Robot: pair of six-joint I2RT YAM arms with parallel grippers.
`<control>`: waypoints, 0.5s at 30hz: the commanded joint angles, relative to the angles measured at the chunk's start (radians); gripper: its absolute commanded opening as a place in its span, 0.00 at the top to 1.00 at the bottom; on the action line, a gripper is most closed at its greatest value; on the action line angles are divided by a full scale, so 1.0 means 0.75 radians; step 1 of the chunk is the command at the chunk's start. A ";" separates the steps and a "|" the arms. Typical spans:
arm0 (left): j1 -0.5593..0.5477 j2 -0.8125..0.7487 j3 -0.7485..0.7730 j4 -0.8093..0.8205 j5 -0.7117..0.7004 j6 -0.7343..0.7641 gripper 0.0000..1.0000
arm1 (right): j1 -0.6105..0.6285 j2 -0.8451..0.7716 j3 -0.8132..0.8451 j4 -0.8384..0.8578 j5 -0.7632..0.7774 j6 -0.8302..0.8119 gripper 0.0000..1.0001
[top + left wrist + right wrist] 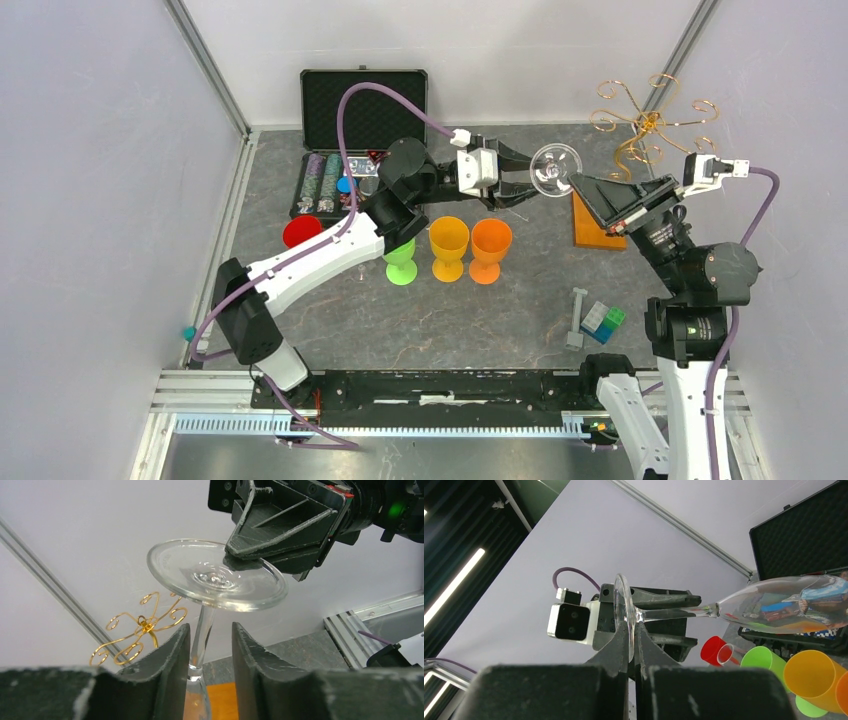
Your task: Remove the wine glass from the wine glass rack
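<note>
- Nearest the left wrist cam: the left gripper (211,628), one finger each side of the stem (202,630). The gap is narrow, w/ daylight on the right side. I read it as open around the stem, not clamping.
- Your wine glass (556,168) is clear and thin-walled, w/ a long slim stem, a wide flat foot (200,575) and a tapered bowl (784,605).
- Position: it hangs in the air betw. the two grippers, upside down and near vertical. The foot points up, the bowl down toward the table. It's off the wire arms and just left of the rack.
- The right gripper (631,642) is pinched tight on the foot's rim, edge-on.
- Handling, my guess: light, stiff, slick and v. fragile.
  - The stem is the weak pt.
  - A rim pinch gives little purchase, so the glass could pivot or slip.
  - Take it on the stem close to the bowl w/ a gentle squeeze.
  - Don't let your two arms pull against each other.
- The wine glass rack (648,122) is gold wire curls on an orange-brown wood base. No glass on it that I can see.
- Further out on the table (480,320): yellow cup (449,243), orange cup (490,245) and green cup (402,265), near the left arm. The black case (365,105) sits at the back, lid up.
</note>
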 commanded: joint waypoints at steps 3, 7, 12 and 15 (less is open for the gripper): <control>-0.008 0.022 0.092 -0.036 0.058 -0.051 0.87 | 0.001 -0.023 -0.005 0.086 -0.022 0.040 1.00; -0.010 0.016 0.074 -0.038 0.017 -0.052 0.98 | 0.002 -0.023 -0.012 0.091 -0.016 0.026 0.94; -0.008 -0.013 0.106 -0.049 -0.151 -0.273 0.98 | 0.001 -0.036 -0.034 0.082 0.051 -0.147 0.27; -0.008 -0.047 0.115 -0.039 -0.301 -0.472 0.98 | 0.001 -0.068 -0.096 0.083 0.108 -0.246 0.18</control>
